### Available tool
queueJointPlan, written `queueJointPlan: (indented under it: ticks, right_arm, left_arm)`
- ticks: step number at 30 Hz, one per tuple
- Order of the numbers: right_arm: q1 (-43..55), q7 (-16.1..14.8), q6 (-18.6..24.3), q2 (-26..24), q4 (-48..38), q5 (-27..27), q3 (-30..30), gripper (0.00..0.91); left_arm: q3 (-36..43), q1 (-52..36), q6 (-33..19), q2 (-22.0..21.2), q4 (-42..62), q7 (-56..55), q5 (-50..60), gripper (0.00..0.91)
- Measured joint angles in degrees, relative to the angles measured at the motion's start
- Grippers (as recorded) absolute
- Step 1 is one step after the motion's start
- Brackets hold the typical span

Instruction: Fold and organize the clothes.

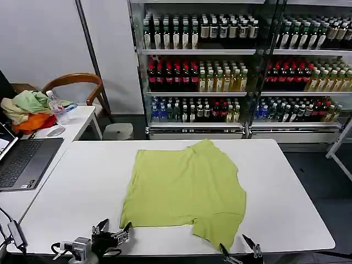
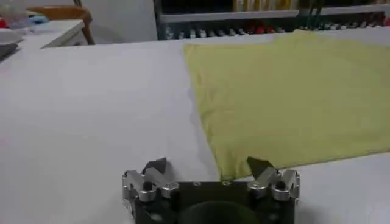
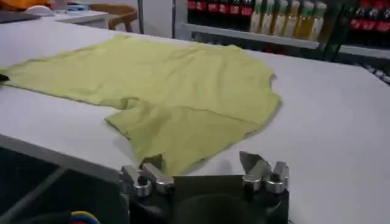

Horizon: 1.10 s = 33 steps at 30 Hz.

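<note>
The clothes, one lime yellow-green T-shirt (image 1: pixel 187 190), lie spread flat in the middle of the white table (image 1: pixel 71 181). One sleeve reaches toward the front edge on the right. My left gripper (image 1: pixel 114 225) hovers open at the front edge, just at the shirt's near left corner. In the left wrist view the shirt (image 2: pixel 292 91) has its hem corner lying between the spread jaws of the left gripper (image 2: pixel 207 164). My right gripper (image 1: pixel 235 246) is open at the front edge by the sleeve. In the right wrist view the shirt (image 3: pixel 164 79) ends just ahead of the right gripper (image 3: pixel 201 159).
A laptop (image 1: pixel 22 162) lies on the side table at the left. Behind it are a mouse (image 1: pixel 55 131), a water bottle (image 1: pixel 56 107) and a heap of pale green and orange garments (image 1: pixel 27 107). A wooden chair (image 1: pixel 82 82) and drink shelves (image 1: pixel 220 71) stand beyond.
</note>
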Motion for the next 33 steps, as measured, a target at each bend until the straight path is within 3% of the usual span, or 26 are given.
queueJointPlan:
  ticks: [17, 33]
  right_arm:
    - [1.9, -1.9, 0.0, 0.3, -0.3, 2.5, -1.8, 0.000]
    - [9.8, -2.1, -2.7, -0.9, 1.3, 8.6, 2.8, 0.000]
  left_arm:
    - [1.6, 0.3, -1.4, -0.5, -0.1, 2.1, 1.4, 0.040]
    - [1.2, -3.3, -6.5, 0.4, -0.1, 7.3, 1.2, 0.040]
